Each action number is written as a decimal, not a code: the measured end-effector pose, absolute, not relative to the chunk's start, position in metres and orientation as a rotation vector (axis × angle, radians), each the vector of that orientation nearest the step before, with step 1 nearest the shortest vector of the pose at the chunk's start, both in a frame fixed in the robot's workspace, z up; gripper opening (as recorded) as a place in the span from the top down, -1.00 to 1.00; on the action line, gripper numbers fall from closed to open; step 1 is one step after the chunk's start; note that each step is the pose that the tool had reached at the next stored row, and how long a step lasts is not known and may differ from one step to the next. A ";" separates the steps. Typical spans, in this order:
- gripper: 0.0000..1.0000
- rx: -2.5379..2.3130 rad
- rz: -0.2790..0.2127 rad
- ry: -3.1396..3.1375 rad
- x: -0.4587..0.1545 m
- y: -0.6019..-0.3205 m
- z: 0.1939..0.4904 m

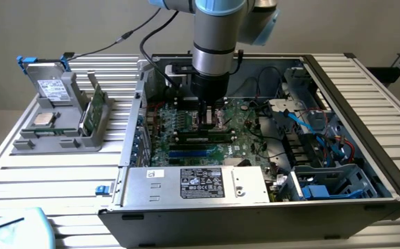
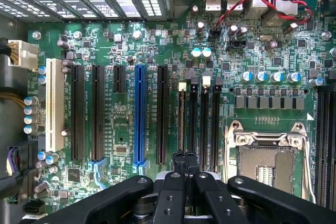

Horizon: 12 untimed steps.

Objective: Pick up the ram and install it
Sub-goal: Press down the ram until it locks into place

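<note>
My gripper [image 1: 210, 118] reaches down into the open computer case [image 1: 366, 104] and hangs just over the motherboard [image 1: 185, 122]. Its black fingertips [image 2: 179, 162] are shut together, and I see nothing green between them. In the wrist view the gripper [image 2: 185, 162] sits at one end of the black memory slots [image 2: 205, 119] with white end clips. A ram [image 1: 201, 138], a narrow green stick, lies along those slots close beside the gripper in the exterior view. Another green stick [image 1: 97, 104] stands upright in the grey holder at the exterior view's left.
The grey holder [image 1: 61, 140] also carries a boxy drive [image 1: 53, 89] and a processor [image 1: 44, 119]. Inside the case are the power supply [image 1: 200, 182], blue and red cables [image 1: 321, 129], a drive cage [image 1: 331, 181] and an empty processor socket [image 2: 265, 166].
</note>
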<state>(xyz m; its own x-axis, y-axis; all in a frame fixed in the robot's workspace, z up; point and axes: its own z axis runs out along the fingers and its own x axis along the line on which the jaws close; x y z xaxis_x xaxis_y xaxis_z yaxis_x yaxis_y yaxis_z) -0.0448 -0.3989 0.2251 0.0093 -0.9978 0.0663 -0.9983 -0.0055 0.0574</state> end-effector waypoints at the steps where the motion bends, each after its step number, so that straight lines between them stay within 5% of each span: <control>1: 0.79 2.167 0.010 -2.151 -0.045 -0.399 0.225; 12: 0.79 2.168 0.010 -2.152 -0.045 -0.399 0.243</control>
<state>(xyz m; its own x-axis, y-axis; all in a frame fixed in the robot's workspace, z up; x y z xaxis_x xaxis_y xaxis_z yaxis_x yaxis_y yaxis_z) -0.0449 -0.3989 0.2428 0.0093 -0.9978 0.0659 -0.9983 -0.0055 0.0573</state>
